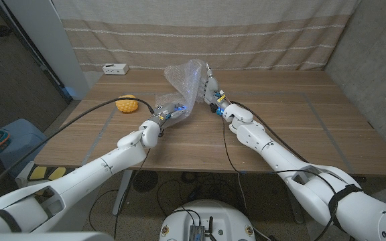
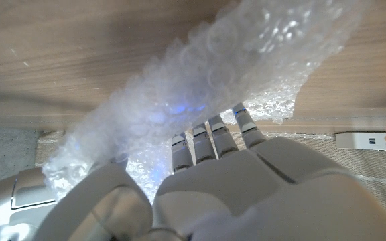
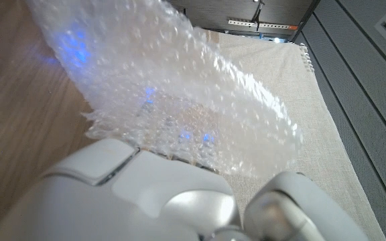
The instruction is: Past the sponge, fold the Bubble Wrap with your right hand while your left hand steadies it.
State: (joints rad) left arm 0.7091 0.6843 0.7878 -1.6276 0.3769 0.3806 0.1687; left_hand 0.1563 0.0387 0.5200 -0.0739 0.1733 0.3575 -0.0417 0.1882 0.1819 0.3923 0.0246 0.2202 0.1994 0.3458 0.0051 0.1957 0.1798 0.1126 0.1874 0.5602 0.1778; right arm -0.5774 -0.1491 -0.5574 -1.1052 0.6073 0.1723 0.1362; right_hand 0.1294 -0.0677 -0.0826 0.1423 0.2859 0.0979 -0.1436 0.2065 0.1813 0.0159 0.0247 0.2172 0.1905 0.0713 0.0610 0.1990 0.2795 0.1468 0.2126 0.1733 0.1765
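A clear sheet of Bubble Wrap [image 1: 185, 79] stands crumpled and lifted off the wooden table [image 1: 300, 127] at its far middle. My left hand [image 1: 167, 110] holds its near lower edge, fingers pushed into the plastic. My right hand [image 1: 212, 90] is open and touches the sheet's raised right side. In the left wrist view the Bubble Wrap [image 2: 233, 87] arches over my left hand [image 2: 240, 174], whose fingertips are buried in it. In the right wrist view the Bubble Wrap [image 3: 179, 87] rises over my right hand [image 3: 166, 201]. A yellow sponge [image 1: 127, 104] lies left of the wrap.
A small white box [image 1: 114, 68] sits at the table's far left edge, in front of a striped curtain [image 1: 260, 33]. Black cables trail along both arms over the table. Bare wood spreads to the right and near side.
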